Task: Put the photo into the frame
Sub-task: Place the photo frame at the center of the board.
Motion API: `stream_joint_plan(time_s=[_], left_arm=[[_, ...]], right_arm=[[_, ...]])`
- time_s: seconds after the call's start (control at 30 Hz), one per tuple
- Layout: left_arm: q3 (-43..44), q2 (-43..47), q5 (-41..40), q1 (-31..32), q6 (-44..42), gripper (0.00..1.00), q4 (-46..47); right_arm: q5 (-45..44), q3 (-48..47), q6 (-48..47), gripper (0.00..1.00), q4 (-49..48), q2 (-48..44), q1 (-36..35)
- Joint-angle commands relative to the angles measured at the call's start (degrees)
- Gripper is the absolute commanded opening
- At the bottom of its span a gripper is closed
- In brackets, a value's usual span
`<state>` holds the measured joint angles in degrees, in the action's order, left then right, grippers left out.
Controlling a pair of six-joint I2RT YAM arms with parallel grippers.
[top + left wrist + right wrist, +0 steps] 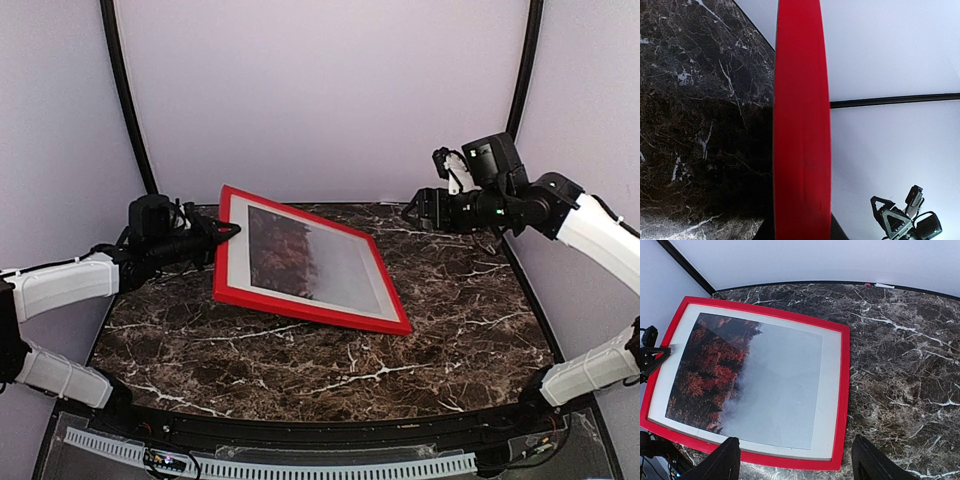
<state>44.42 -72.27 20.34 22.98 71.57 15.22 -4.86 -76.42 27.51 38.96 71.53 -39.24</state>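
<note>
The frame [300, 312] lies tilted on the dark marble counter [450, 300]; its right end is down on the stone and its left end is raised off it. The photo [300, 262] is inside the frame, bordered by a white mat [237, 250]; its red trees fill the side towards the frame's left rail and the grey fog spreads towards the right rail. The left claw [228, 231] is pinched on the frame's left rail, partway along it, and holds that side up; from its own camera the red rail runs straight down the middle and the fingers themselves are hidden. The right claw [415, 210] hangs in the air beyond the frame's far right corner, well apart from it; its fingers [725, 462] are spread wide with nothing between them.
</note>
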Motion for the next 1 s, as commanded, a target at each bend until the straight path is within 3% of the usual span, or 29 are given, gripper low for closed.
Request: stream_joint_plan(time_s=[0.0,0.2,0.7,0.97], left_arm=[[-2.80,3.81,0.42,-0.22,5.22,0.02,13.53],[-7.03,3.19,1.01,-0.14,6.29,0.11,15.05],[-18.31,2.63,1.43,1.39,7.04,0.57,17.79],[-25.39,2.31,-0.24,6.53,6.13,0.65,16.54]], right_arm=[[1.93,2.58,1.07,0.77,-2.01,0.60,1.66],[2.26,7.06,0.84,0.77,-3.25,2.16,4.10],[4.69,14.96,0.63,0.77,-9.26,6.29,6.90],[8.42,20.20,3.09,0.77,-12.25,6.64,6.92]])
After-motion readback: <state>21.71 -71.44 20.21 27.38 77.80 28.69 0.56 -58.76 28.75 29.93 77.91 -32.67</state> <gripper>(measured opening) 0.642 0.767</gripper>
